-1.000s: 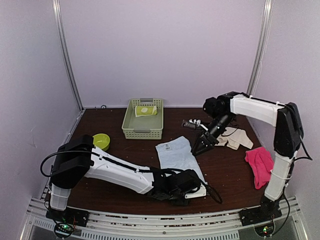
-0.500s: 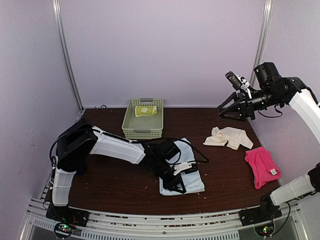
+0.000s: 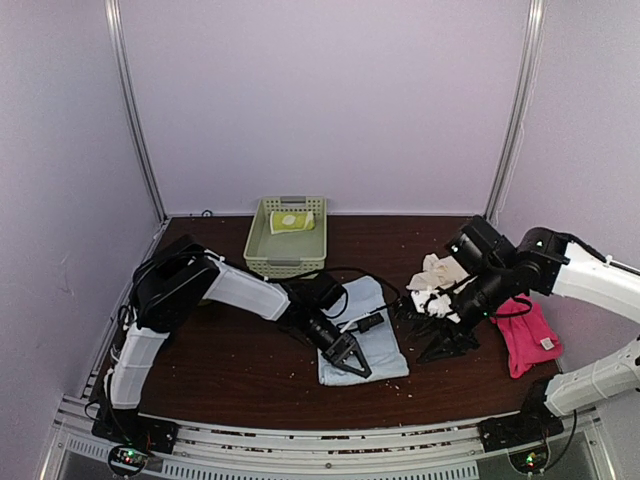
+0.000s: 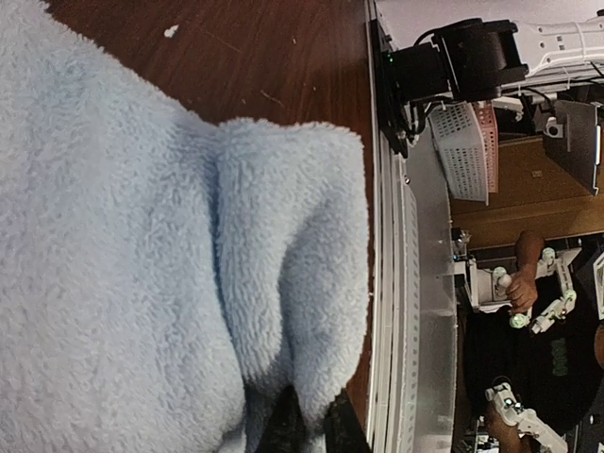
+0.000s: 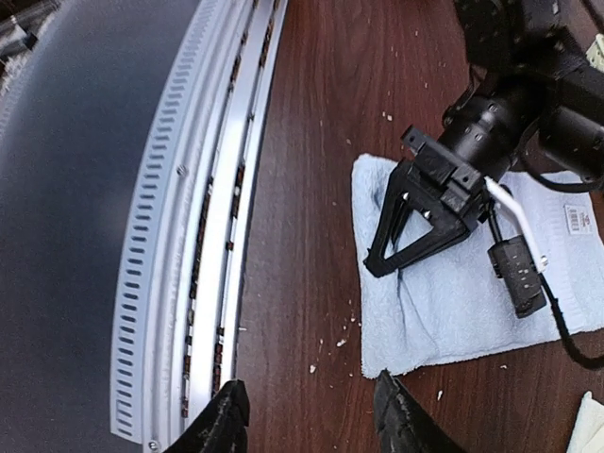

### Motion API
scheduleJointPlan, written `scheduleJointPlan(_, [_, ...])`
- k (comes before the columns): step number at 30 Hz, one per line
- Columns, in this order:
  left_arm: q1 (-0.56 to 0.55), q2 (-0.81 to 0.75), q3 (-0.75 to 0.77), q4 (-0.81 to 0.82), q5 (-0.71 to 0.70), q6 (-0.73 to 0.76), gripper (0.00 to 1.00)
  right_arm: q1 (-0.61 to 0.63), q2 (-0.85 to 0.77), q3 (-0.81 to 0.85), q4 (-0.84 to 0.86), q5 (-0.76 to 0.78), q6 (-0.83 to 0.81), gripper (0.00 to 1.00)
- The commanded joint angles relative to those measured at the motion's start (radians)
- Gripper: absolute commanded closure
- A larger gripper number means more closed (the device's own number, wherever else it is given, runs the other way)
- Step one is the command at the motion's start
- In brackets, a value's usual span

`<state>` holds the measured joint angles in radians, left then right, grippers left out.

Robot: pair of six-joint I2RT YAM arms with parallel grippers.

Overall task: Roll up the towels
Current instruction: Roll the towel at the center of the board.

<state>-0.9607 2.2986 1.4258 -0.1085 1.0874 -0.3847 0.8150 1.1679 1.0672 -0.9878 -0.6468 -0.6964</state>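
The light blue towel (image 3: 380,335) lies partly folded at the table's front centre. My left gripper (image 3: 355,366) is shut on a fold at its near edge; the left wrist view shows the pile (image 4: 170,245) bunched between the fingertips (image 4: 285,427). My right gripper (image 3: 448,345) is open and empty, well above the table just right of this towel. The right wrist view shows the blue towel (image 5: 472,302) with the left gripper (image 5: 377,266) on it. The cream-white towel (image 3: 432,272) lies behind my right arm, partly hidden. The hot pink towel (image 3: 522,345) is at the right. The lime-green towel (image 3: 293,221) sits in the basket.
The green plastic basket (image 3: 285,263) stands at the back centre. A metal rail (image 5: 203,236) runs along the table's front edge, close to both grippers. Crumbs dot the wood (image 5: 326,344) near the blue towel's corner.
My right arm has swung down from high at the back right to well above the table beside the blue towel. My left gripper stays on the towel, which was folded over from its earlier flat spread.
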Motion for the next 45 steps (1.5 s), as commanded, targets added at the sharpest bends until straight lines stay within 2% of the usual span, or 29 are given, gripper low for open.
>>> scheduleJointPlan(1, [0.009,0.038,0.027,0.023,0.018,-0.062,0.94,0.120,-0.010,-0.150,0.306,0.354,0.067,0.50])
scheduleJointPlan(5, [0.014,0.053,0.017,0.014,0.007,-0.085,0.91,0.170,0.116,-0.209,0.461,0.501,0.083,0.44])
scheduleJointPlan(15, [0.022,0.047,0.001,0.015,-0.002,-0.091,0.91,0.218,0.284,-0.294,0.649,0.521,0.063,0.43])
scheduleJointPlan(18, [0.023,0.051,0.001,0.022,-0.004,-0.091,0.91,0.229,0.333,-0.297,0.688,0.525,0.067,0.47])
scheduleJointPlan(20, [0.024,0.053,-0.001,0.026,-0.004,-0.090,0.91,0.233,0.371,-0.279,0.684,0.526,0.069,0.54])
scheduleJointPlan(24, [0.026,0.041,-0.004,0.024,-0.016,-0.074,0.90,0.233,0.409,-0.260,0.678,0.521,0.076,0.77])
scheduleJointPlan(26, [0.029,0.017,-0.009,0.003,-0.048,-0.058,0.84,0.233,0.422,-0.246,0.646,0.496,0.076,0.91])
scheduleJointPlan(28, [0.036,-0.054,-0.028,-0.046,-0.135,-0.031,0.69,0.232,0.440,-0.225,0.601,0.471,0.083,0.98])
scheduleJointPlan(31, [0.046,-0.263,-0.141,-0.042,-0.374,0.005,0.54,0.217,0.450,-0.209,0.527,0.389,0.092,1.00])
scheduleJointPlan(35, [0.068,-0.550,-0.301,-0.052,-0.751,0.046,0.47,0.180,0.458,-0.170,0.411,0.201,0.101,1.00])
scheduleJointPlan(38, [0.069,-0.717,-0.325,-0.157,-0.976,0.105,0.47,0.165,0.509,-0.103,0.290,0.059,0.123,1.00])
scheduleJointPlan(41, [-0.021,-0.892,-0.379,-0.136,-1.106,0.250,0.47,0.116,0.572,-0.046,0.202,-0.037,0.132,1.00])
scheduleJointPlan(43, [-0.140,-0.997,-0.446,-0.058,-1.233,0.388,0.45,0.059,0.637,0.001,0.149,-0.087,0.116,1.00])
scheduleJointPlan(45, [-0.249,-1.057,-0.505,0.019,-1.332,0.503,0.38,-0.005,0.729,0.076,0.059,-0.136,0.080,1.00])
